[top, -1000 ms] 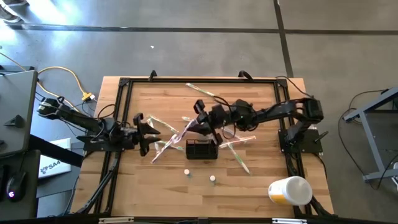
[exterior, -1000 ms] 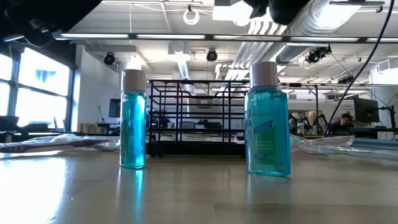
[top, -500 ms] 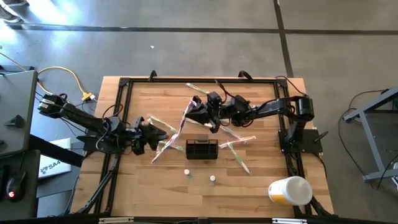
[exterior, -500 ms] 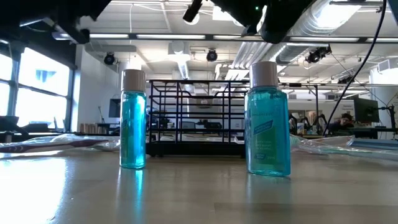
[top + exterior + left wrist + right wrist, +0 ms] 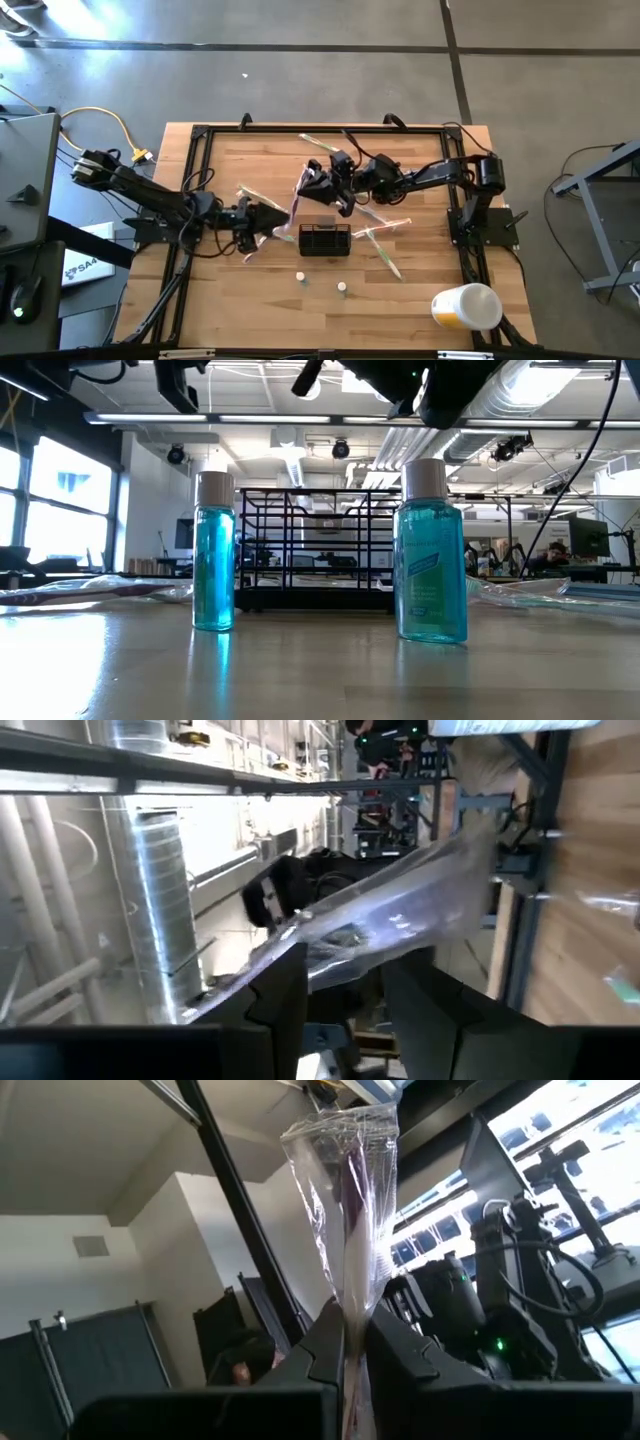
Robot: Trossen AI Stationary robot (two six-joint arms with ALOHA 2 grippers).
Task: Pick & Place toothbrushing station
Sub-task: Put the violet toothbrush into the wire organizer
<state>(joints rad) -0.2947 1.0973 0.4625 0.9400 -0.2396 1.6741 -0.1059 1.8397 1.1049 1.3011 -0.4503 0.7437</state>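
Observation:
The toothbrushing station, a small black wire caddy [image 5: 325,240] [image 5: 320,550], rests by its base on the middle of the wooden table. My left gripper [image 5: 266,218] [image 5: 345,975] hovers just left of the caddy, part open and empty. My right gripper [image 5: 318,188] [image 5: 352,1335] hangs above the table just beyond the caddy, shut on a wrapped toothbrush [image 5: 300,195] [image 5: 350,1190]. Both hands show only as dark shapes along the top of the low view. My left gripper holds its two fingers apart, not yet pinching the clear wrapper [image 5: 335,952] of the long packet. The packet is lifted and slants away past the fingers. My right gripper pinches the wrapped toothbrush near one end [image 5: 352,1315] between its two fingers. The packet is clear of the table, and its long free part stands away beyond the fingertips.
Two small blue bottles [image 5: 299,277] [image 5: 341,287] stand near the caddy's front. More wrapped toothbrushes [image 5: 385,232] [image 5: 330,148] [image 5: 262,198] lie scattered on the table. A white-and-yellow cup [image 5: 466,305] lies at the near right corner. A black frame [image 5: 200,135] borders the table.
My left gripper has gone toward the table's right, toward the caddy, rising and rolling. My right gripper has shifted a little toward the table's far side and rolled, turning its toothbrush, then kept still.

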